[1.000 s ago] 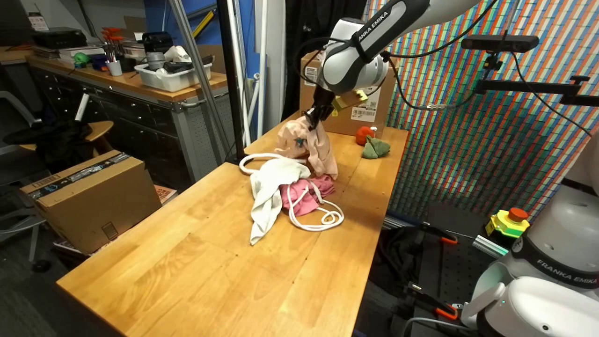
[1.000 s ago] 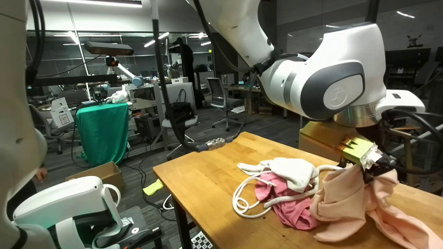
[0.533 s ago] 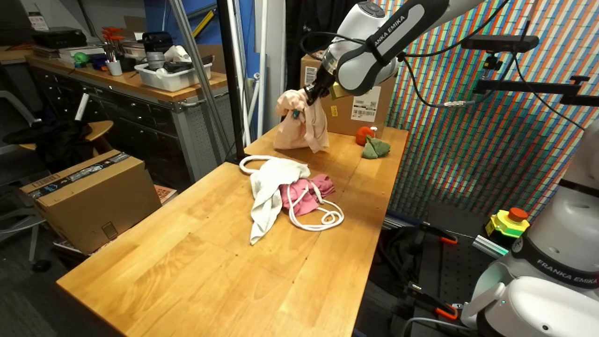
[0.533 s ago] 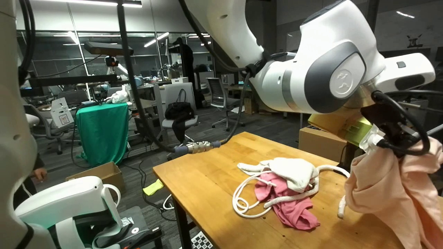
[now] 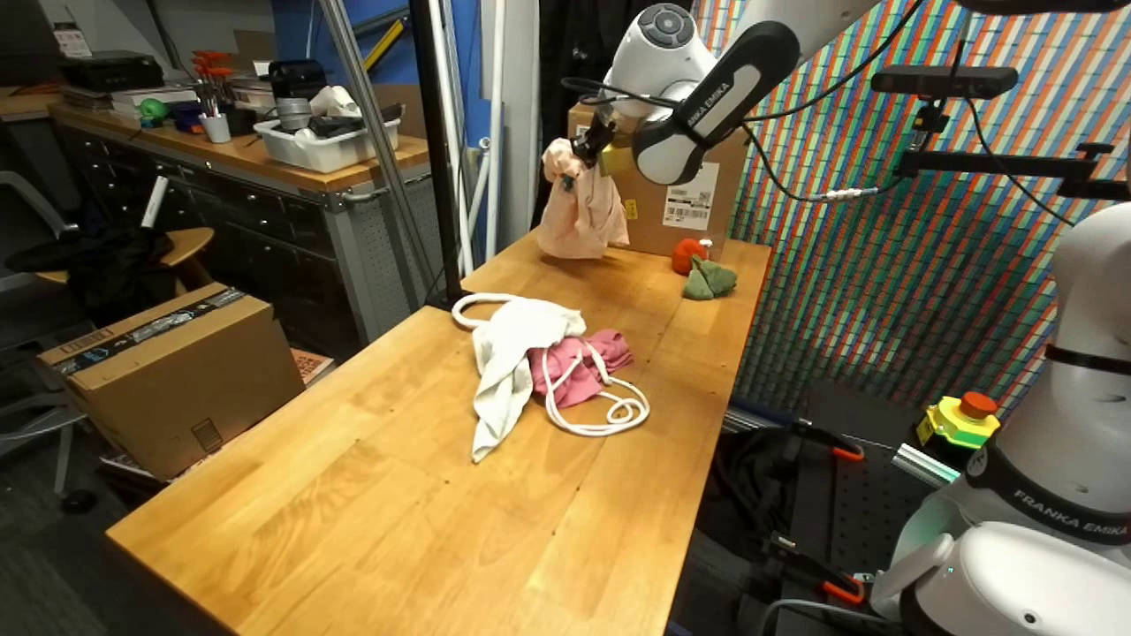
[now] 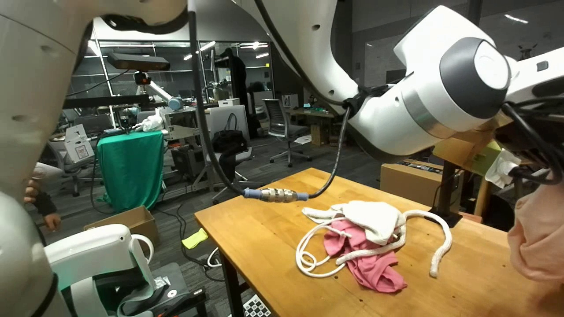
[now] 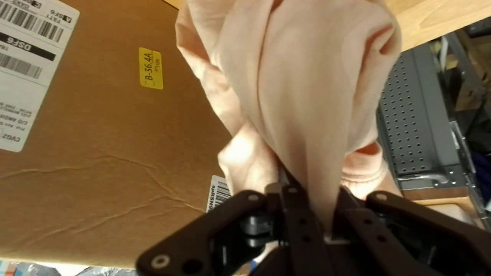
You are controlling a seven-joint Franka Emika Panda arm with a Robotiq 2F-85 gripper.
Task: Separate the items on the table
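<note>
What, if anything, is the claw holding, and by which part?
A peach cloth, pinched in the claw by a bunched fold near its upper end; most of it hangs below. Edge or corner: cannot tell.

The arm [image 5: 1065,424] stands thick and white beside one long edge of the bench [image 5: 398,512]. In an exterior view its forearm [image 5: 720,106] slants down toward the far end of the bench, the upper part cut off by the frame. The wrist [image 5: 663,62] is bent and held high, nearer the opposite long edge. The claw [image 5: 582,152] hangs above the bench top toward that same end, tilted rather than straight down, its fingers [image 7: 301,226] drawn close together in a grip.
</note>
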